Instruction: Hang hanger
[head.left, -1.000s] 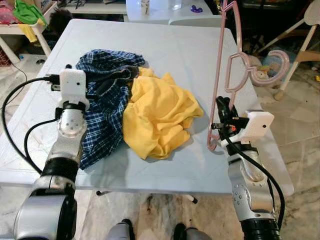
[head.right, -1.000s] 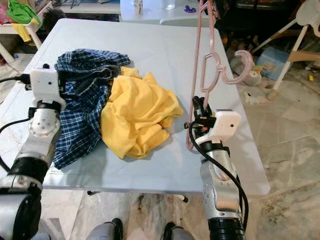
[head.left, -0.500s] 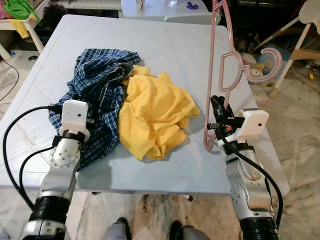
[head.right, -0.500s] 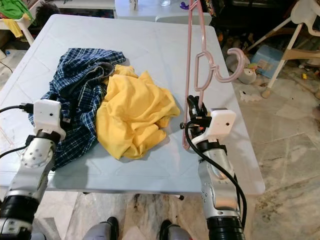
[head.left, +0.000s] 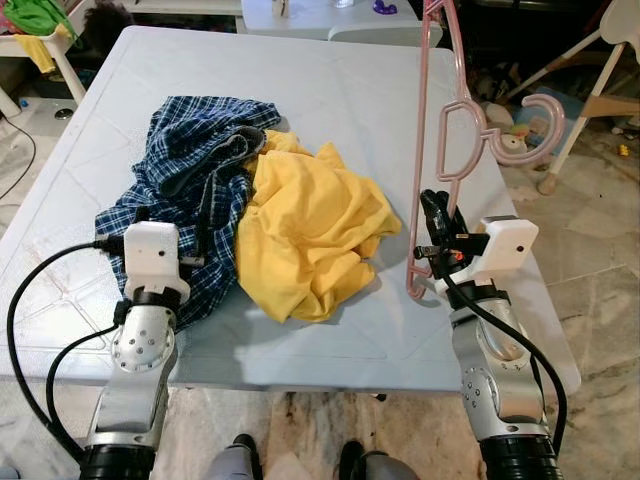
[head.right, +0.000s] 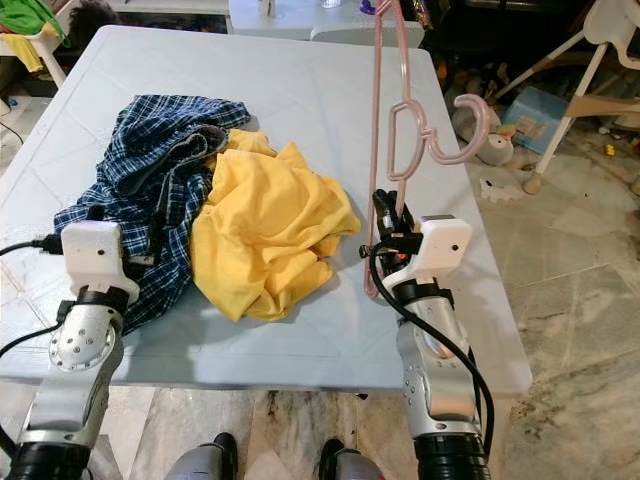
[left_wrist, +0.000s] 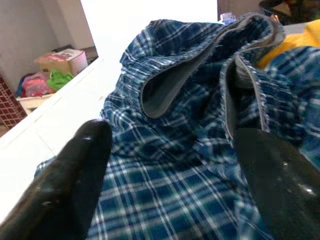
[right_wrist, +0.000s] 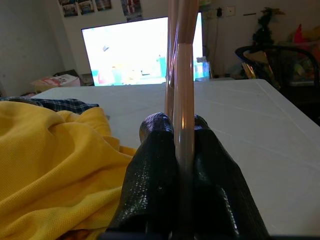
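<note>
A pink plastic hanger (head.left: 442, 150) stands upright over the right side of the white table (head.left: 340, 90), its hook pointing right. My right gripper (head.left: 431, 205) is shut on the hanger's lower bar, and the right wrist view shows the bar (right_wrist: 181, 75) pinched between the fingers. A blue plaid shirt (head.left: 185, 180) lies crumpled at the table's left, with a yellow shirt (head.left: 312, 230) bunched against it in the middle. My left gripper (left_wrist: 172, 142) is open at the plaid shirt's near edge, and the cloth (left_wrist: 190, 100) lies just ahead of its fingers.
The table's front edge (head.left: 330, 358) runs close to both arms. A white chair's legs (head.left: 585, 105) and floor clutter stand to the right. A second white table (head.left: 330, 10) stands behind. Green cloth (head.left: 40, 15) lies on a stand at the far left.
My left arm has drawn back from over the plaid shirt to its near edge by the table front. The right gripper kept the hanger upright. The camera shifted slightly.
</note>
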